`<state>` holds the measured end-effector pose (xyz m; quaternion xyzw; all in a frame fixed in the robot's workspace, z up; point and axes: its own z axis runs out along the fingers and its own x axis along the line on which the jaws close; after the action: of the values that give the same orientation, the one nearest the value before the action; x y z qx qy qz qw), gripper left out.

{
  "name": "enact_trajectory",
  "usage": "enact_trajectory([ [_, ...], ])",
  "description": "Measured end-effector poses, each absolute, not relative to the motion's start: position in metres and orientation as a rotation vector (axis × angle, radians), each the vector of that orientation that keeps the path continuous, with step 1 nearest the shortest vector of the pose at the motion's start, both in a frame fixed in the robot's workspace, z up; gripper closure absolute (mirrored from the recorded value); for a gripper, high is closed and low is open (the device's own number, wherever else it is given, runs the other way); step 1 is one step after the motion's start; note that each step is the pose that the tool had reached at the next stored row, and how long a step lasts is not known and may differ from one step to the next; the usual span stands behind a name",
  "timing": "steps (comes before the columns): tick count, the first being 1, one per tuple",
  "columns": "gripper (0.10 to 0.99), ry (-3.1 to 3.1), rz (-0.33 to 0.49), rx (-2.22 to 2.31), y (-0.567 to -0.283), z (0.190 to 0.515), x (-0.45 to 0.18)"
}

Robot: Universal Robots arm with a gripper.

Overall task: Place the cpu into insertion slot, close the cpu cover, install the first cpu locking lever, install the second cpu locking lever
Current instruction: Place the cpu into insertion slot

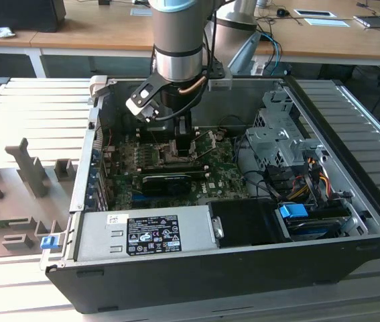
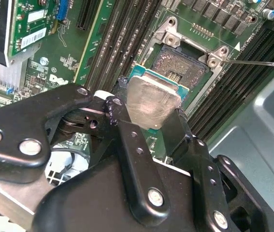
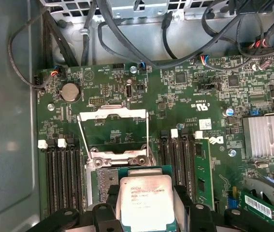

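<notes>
Lying nearest in the exterior view, a silver-grey metal power supply box [image 1: 146,231] carries a black printed label with a smaller white one beside it, the lettering too small to make out. It sits inside the open black computer case [image 1: 243,275] on a pale slatted metal table [image 1: 29,107]. Just beyond it lies the green motherboard [image 1: 129,161] with a long black expansion card [image 1: 166,181] across it.

Farther in, the black two-fingered claw [image 1: 183,144] hangs over the board. In both wrist views the claw [image 2: 146,116] [image 3: 146,203] is closed part-way onto the small square cpu with a pale silver metal top [image 2: 151,104] [image 3: 146,200], one black finger [image 2: 179,130] pressed to each side edge. Faint grey print marks the chip's lid.

Its far edge reaches over the near rim of the square dark insertion slot with a silvery rim [image 2: 185,63] [image 3: 107,176], whose pin field lies bare; whether chip and rim touch I cannot tell.

Beyond the slot, the thin silvery windowed cpu cover [image 3: 112,113] stands swung open, a thin wire lever [image 3: 83,140] alongside it. Past that sit a round silver coin cell [image 3: 70,92] and black cables [image 3: 127,43].
</notes>
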<state>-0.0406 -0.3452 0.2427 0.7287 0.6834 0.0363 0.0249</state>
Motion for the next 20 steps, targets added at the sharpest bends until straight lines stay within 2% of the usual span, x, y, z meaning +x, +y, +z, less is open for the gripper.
enact_trajectory([
  [20,0.561,2.114,0.112,2.254,-0.341,0.231,-0.044],
])
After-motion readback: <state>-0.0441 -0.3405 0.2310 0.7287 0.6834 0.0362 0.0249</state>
